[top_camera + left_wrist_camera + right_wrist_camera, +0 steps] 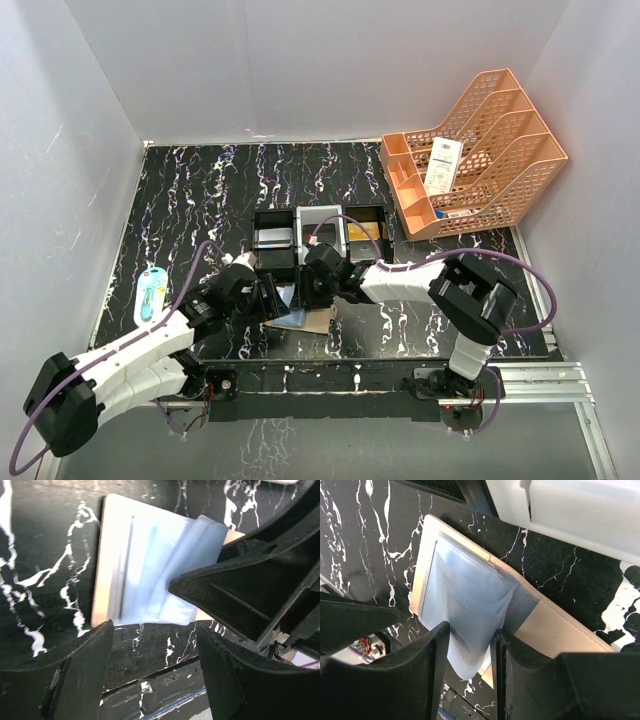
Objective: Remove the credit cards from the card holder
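The tan card holder point(318, 320) lies open at the table's near edge, between my two grippers. Its pale bluish slots show in the left wrist view point(145, 570) and the right wrist view point(465, 580); no card shows in them. My right gripper point(470, 630) is closed on the bulging blue slot flap; it also shows in the top view point(312, 290) and the left wrist view point(240, 580). My left gripper point(154, 630) is open and empty just beside the holder point(268, 298). A black card point(272, 238) and a gold card point(362, 232) lie in the tray.
The black-and-grey three-compartment tray point(322, 212) stands just behind the holder. An orange file rack point(475, 150) with a white receipt point(442, 165) stands at the back right. A small blue-and-white item point(152, 293) lies at the left. The metal rail point(400, 375) runs along the front edge.
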You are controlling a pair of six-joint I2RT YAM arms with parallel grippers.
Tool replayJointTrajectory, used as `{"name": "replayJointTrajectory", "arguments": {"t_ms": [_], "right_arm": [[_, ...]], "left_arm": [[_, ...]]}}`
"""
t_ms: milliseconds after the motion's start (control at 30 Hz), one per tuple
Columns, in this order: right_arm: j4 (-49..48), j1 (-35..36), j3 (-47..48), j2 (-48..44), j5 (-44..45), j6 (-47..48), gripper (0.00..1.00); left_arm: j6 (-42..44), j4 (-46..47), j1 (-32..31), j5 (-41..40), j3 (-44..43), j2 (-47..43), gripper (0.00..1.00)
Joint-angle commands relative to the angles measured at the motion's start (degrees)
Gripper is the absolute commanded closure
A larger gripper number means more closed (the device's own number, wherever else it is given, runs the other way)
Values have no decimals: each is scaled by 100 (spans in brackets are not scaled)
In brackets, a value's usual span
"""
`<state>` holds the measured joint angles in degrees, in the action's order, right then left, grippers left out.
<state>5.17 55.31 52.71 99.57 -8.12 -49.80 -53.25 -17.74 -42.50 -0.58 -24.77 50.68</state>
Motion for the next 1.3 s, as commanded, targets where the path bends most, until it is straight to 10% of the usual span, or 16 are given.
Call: {"name": "replayJointTrajectory", "arguments": {"t_ms": [0, 233, 600, 967, 1267], "right_arm": [[-262, -94, -330, -160, -538, -86, 63], [-128, -161, -340, -164, -530, -241, 61], [1502, 18, 1085, 308, 369, 277, 34], [2974, 441, 2381, 1174, 1527, 126, 19], [3550, 770, 2811, 1733, 2140, -180, 25]], "left_arm": [[465, 922, -21, 629, -28, 266, 35], [603, 1450, -28, 690, 88, 860, 41], [-685, -2144, -24, -2081, -782, -1337, 31], [-995, -2674, -24, -2280, -986, -1613, 30], [-992, -2714, -21, -2262, -1045, -1530, 30]]}}
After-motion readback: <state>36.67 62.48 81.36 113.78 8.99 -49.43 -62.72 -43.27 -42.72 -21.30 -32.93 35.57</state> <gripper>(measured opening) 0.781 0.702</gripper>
